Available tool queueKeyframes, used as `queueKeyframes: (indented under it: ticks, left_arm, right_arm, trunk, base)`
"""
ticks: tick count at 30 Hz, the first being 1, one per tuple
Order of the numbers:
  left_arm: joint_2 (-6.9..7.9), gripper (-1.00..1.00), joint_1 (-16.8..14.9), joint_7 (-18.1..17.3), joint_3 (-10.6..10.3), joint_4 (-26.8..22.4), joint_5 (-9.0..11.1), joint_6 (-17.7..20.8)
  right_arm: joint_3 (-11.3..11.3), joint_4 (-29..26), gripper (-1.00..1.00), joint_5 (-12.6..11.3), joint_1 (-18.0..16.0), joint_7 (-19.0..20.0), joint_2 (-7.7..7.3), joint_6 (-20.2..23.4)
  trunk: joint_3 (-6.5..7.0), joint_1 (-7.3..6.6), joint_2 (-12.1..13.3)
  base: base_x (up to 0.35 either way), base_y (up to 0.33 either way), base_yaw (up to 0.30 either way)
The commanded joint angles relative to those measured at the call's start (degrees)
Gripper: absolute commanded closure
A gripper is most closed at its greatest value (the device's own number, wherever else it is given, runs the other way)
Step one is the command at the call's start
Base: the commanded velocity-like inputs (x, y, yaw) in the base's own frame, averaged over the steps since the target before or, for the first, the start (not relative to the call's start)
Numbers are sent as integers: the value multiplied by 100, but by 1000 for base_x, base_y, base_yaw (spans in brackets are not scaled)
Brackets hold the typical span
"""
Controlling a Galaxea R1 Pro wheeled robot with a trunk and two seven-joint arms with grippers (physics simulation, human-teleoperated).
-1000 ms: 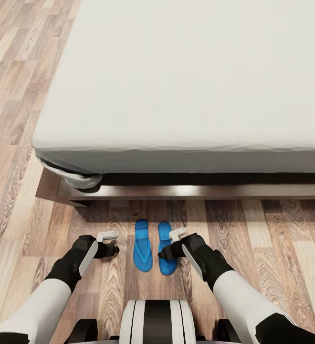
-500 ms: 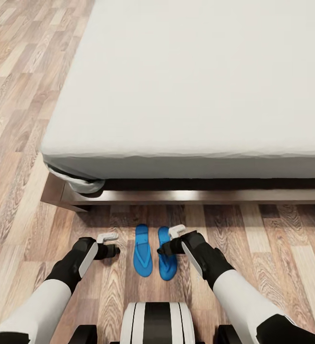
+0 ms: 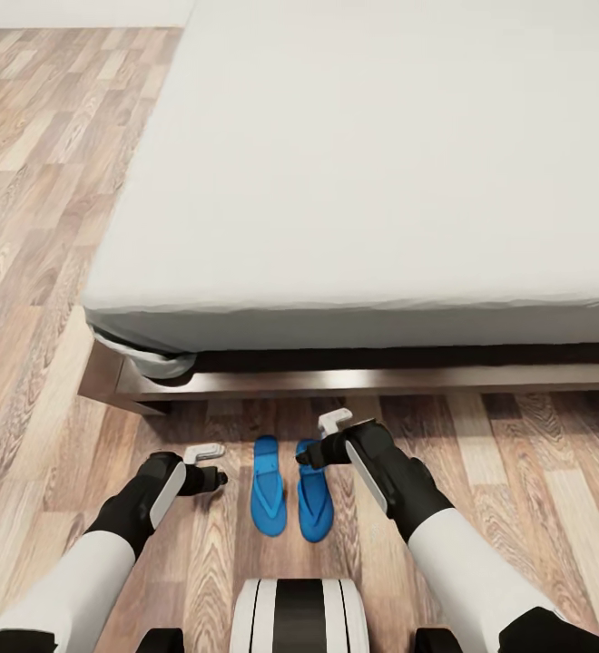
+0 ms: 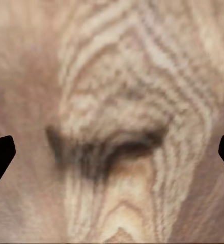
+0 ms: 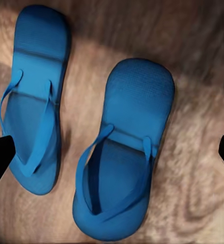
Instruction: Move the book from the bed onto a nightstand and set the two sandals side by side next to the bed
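Observation:
Two bright blue sandals (image 3: 269,485) (image 3: 314,494) lie side by side on the wood floor just in front of the bed (image 3: 363,163), heels toward its dark frame (image 3: 336,379). My right gripper (image 3: 322,440) hovers open over the right sandal's bed end. In the right wrist view both sandals (image 5: 35,101) (image 5: 124,152) lie below the open right gripper (image 5: 112,155), touching neither fingertip. To the left of the sandals my left gripper (image 3: 207,464) is open over bare floor, as the left wrist view (image 4: 112,152) also shows. The book and the nightstand are out of view.
The bed's near left corner (image 3: 109,363) juts out to the left of my arms. Wood-plank floor (image 3: 36,227) runs along the bed's left side and to the right of the sandals (image 3: 535,453). My base (image 3: 298,617) is right behind the sandals.
The whole view has shifted, showing more far floor. My right gripper has risen from the right sandal toward the bed. The sandals and left gripper have kept their places.

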Motion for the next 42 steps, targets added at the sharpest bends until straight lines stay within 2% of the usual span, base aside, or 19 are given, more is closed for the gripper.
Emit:
queueKeyframes:
  ticks: [1,33,37,40,41,42]
  left_arm:
    - [1,-100,0,0,0,0,1,0]
    - [-5,-100,1,9,-5,1,1,0]
    - [-5,-100,0,11,-2,1,1,-1]
    - [-5,-100,-1,23,-6,3,1,-1]
    - [-5,-100,1,35,-7,4,1,0]
    - [-5,-100,2,36,-8,4,1,0]
  right_arm:
    - [-1,-1,-100,2,0,-1,0,0]
    - [-77,52,-100,-16,0,-5,-67,-20]
    - [-83,57,-100,-19,0,-2,-196,-27]
    - [-80,59,-100,-24,0,-2,-333,-35]
    - [-78,77,-100,-27,0,-8,-447,-41]
    - [-78,88,-100,-27,0,-10,-470,-42]
  trunk:
    - [0,0,0]
    - [0,0,0]
    - [0,0,0]
    - [0,0,0]
    - [0,0,0]
    - [0,0,0]
  base:
    - [0,0,-264]
    - [0,0,-292]
    - [0,0,-295]
    - [0,0,-295]
    - [0,0,-295]
    - [0,0,-295]
